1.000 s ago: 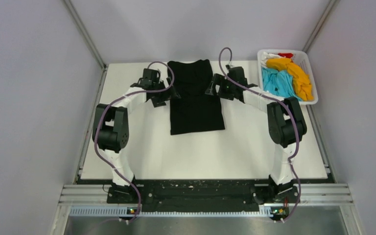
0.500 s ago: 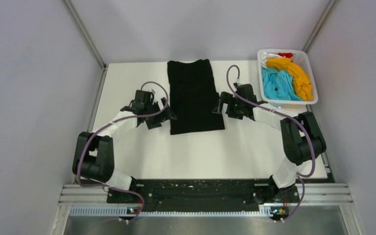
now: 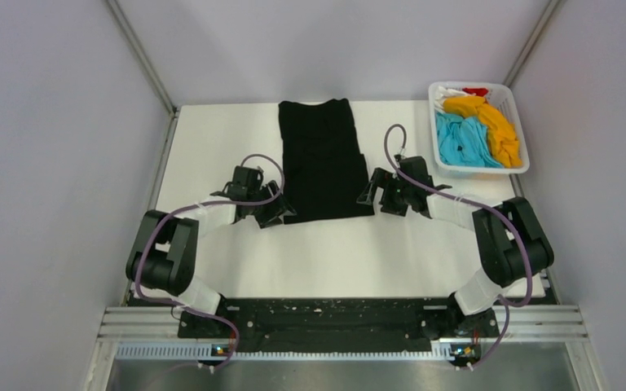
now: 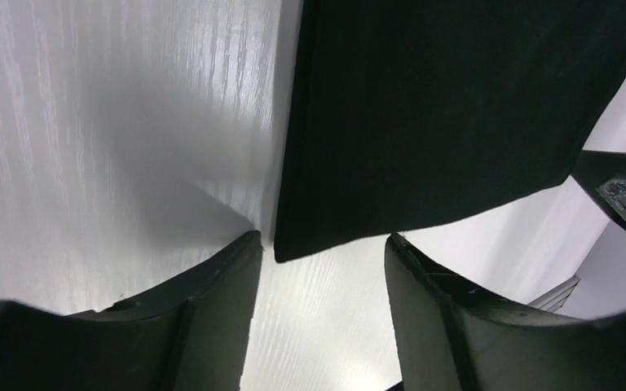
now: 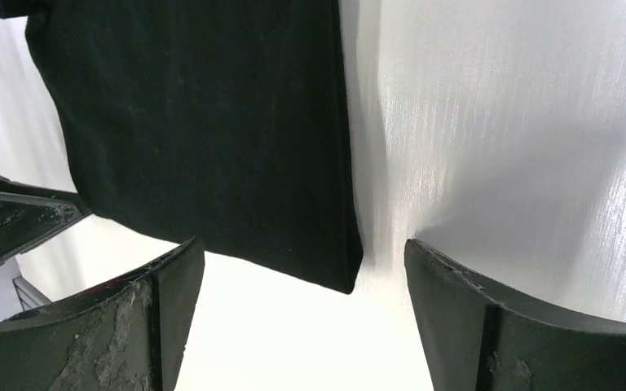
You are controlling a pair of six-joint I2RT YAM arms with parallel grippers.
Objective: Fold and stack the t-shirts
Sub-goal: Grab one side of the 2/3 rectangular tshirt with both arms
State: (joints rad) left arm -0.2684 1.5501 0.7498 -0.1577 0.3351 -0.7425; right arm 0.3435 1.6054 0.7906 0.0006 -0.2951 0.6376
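The black t-shirt (image 3: 320,159) lies flat on the white table as a long folded strip, sleeves tucked in. My left gripper (image 3: 281,213) is open at its near left corner; in the left wrist view that corner (image 4: 293,248) sits just ahead of the gap between the fingers (image 4: 212,281). My right gripper (image 3: 370,198) is open at the near right corner, and that corner (image 5: 346,281) sits just ahead of its open fingers (image 5: 448,285). Neither gripper holds cloth. The orange (image 3: 489,122), sky-blue (image 3: 460,138), white (image 3: 450,93) and red (image 3: 476,91) shirts lie in the basket.
The white plastic basket (image 3: 523,167) stands at the table's far right corner. Grey walls close in the table on the left, right and back. A black rail (image 3: 326,314) runs along the near edge by the arm bases.
Both grippers have moved toward the near edge along the black shirt's sides, from its shoulders to its near corners. The shirt's top now lies flat and narrow.
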